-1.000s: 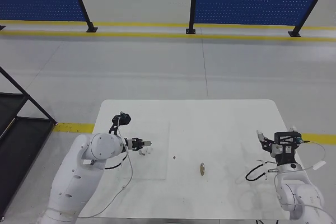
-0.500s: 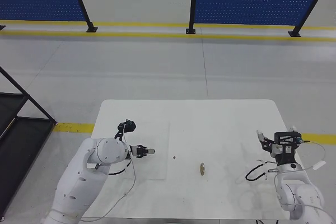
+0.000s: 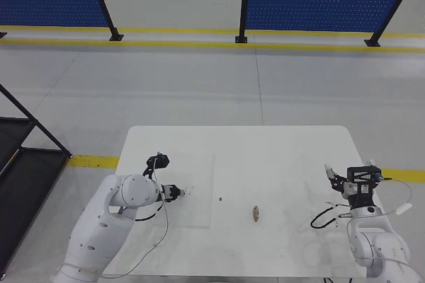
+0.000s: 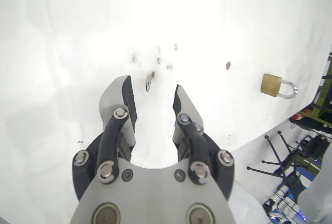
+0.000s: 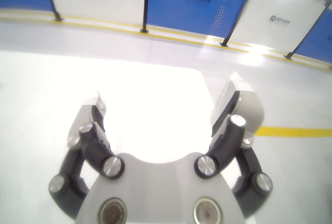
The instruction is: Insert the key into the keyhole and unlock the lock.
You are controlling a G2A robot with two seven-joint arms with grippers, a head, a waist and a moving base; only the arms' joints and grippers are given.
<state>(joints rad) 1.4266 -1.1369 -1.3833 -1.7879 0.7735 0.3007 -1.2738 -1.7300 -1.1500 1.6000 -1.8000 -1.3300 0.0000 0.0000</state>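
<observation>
Key (image 4: 148, 82) on table (image 4: 77, 15) by spread left fingers (image 4: 129, 100)

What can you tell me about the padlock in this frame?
The padlock is small, with a squarish brass-coloured body and a shiny silver U-shaped shackle that looks closed. It stands upright on the white table, near its middle; the keyhole cannot be made out. Nothing touches it, and the open left gripper is well apart from it.

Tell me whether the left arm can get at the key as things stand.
Probably yes: the left gripper is open, the key lies flat on the table just ahead of it, and nothing stands between them. The padlock sits apart.
</observation>
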